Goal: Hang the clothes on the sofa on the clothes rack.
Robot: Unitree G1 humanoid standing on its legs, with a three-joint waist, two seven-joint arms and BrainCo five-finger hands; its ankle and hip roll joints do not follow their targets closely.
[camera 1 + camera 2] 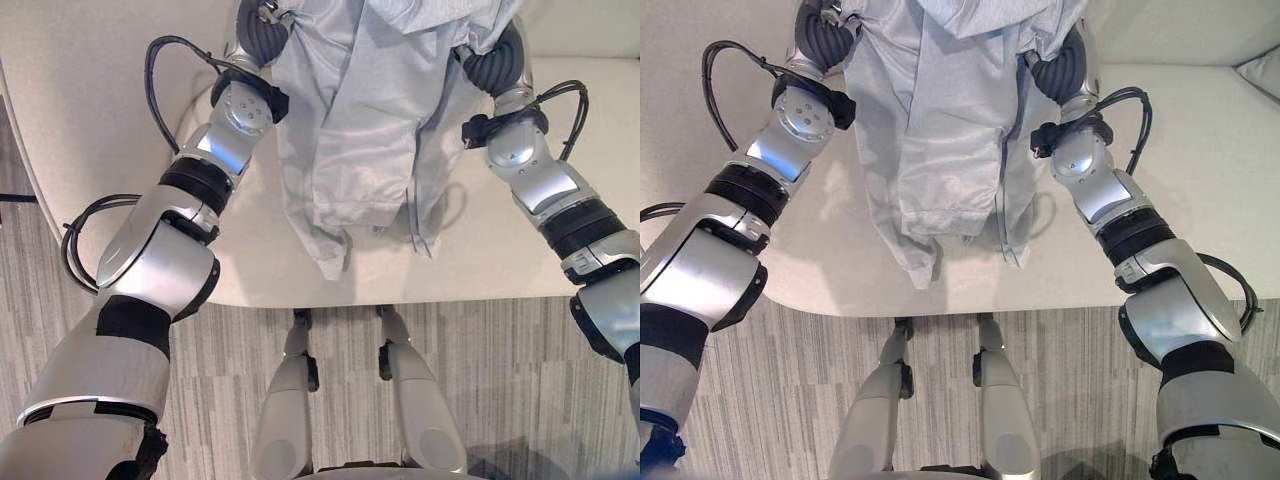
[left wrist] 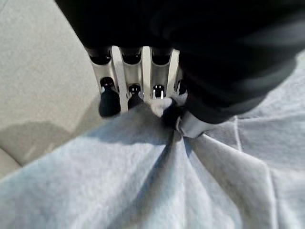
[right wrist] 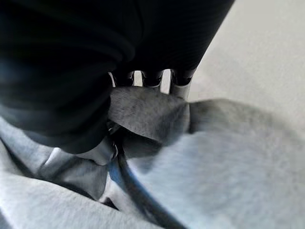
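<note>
A light grey garment (image 1: 360, 120) hangs between my two raised arms above the cream sofa seat (image 1: 90, 110), its lower folds trailing down toward the seat's front edge; I cannot tell whether the hem touches the cushion. A cable's shadow falls on the sofa at its right side. On my left wrist camera, my left hand (image 2: 138, 81) has its dark-tipped fingers (image 2: 109, 101) curled down against the thumb, pinching a bunched ridge of the grey cloth, with the pale sofa cushion beyond. On my right wrist camera, my right hand (image 3: 152, 78) is closed around a gathered fold of the same garment, fabric wrapped over the fingers and a dark-edged seam running below. In front of the sofa lies striped grey carpet (image 1: 500, 360).
</note>
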